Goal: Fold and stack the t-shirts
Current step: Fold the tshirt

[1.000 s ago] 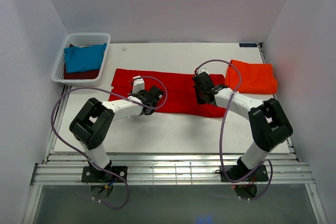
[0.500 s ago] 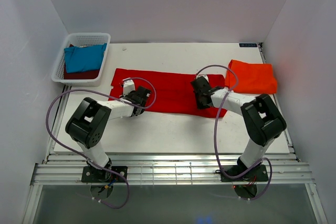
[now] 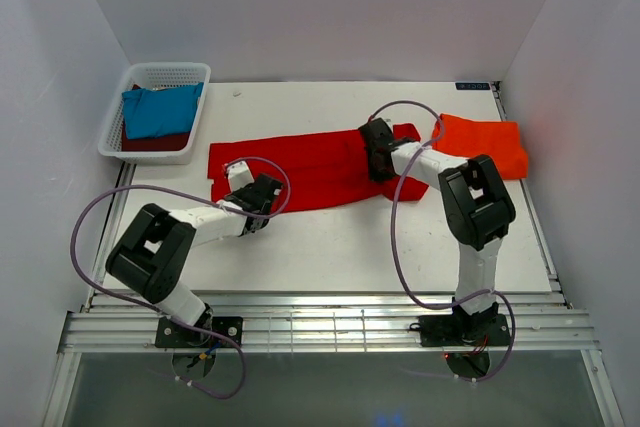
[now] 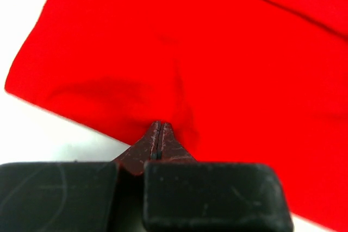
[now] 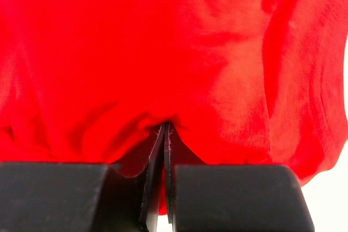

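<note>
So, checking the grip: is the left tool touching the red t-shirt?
Touching. Left wrist view: the left tool is pinched shut on the edge of the red t-shirt.

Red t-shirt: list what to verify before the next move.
1. Left gripper shut on the red t-shirt at its near edge: ok.
2. Right gripper shut on the same shirt: ok.
3. Cloth smooth between the grips: not ok, bunched by the right gripper.
4. Red shirt apart from the folded orange-red t-shirt: ok.
5. White basket apart from the red shirt: ok.
</note>
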Tool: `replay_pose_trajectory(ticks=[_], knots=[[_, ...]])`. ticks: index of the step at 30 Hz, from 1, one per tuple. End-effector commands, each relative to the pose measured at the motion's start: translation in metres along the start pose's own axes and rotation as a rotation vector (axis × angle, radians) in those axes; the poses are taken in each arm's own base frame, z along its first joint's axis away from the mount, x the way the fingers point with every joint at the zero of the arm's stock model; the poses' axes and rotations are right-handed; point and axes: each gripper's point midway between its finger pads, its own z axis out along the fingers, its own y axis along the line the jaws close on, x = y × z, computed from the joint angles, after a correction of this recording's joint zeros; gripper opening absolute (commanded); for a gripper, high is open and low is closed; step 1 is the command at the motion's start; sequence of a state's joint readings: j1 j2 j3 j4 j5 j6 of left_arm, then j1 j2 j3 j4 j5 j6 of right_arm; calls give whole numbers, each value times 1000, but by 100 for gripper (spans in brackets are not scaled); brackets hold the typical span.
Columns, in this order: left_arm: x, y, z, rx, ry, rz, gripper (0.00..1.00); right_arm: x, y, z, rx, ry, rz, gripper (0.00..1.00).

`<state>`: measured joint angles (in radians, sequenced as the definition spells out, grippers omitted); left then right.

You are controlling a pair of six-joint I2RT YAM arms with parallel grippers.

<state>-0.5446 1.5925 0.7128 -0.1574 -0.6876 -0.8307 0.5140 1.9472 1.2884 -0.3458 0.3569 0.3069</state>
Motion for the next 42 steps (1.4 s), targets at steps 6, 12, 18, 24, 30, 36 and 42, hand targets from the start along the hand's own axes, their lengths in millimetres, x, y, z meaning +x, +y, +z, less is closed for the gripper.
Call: replay_pose_trajectory(ticks=[6, 12, 18, 24, 30, 36, 42], knots=[[73, 27, -40, -12, 217, 37, 0, -39, -8, 48, 24, 37, -27, 8], [110, 7, -65, 64, 297, 38, 0, -77, 1, 82, 11, -3, -72, 8], [131, -33, -87, 129, 338, 65, 0, -115, 3, 99, 6, -62, -67, 8], [146, -66, -107, 172, 359, 80, 0, -157, 5, 110, -60, -157, -9, 8], [153, -106, -139, 270, 325, 142, 0, -208, 0, 90, -171, -313, 46, 8], [112, -160, -183, 417, 231, 130, 0, -277, -29, -25, -172, -620, 28, 20], [50, -161, -205, 466, 63, 106, 6, -240, -20, -99, -254, -642, -11, 36]])
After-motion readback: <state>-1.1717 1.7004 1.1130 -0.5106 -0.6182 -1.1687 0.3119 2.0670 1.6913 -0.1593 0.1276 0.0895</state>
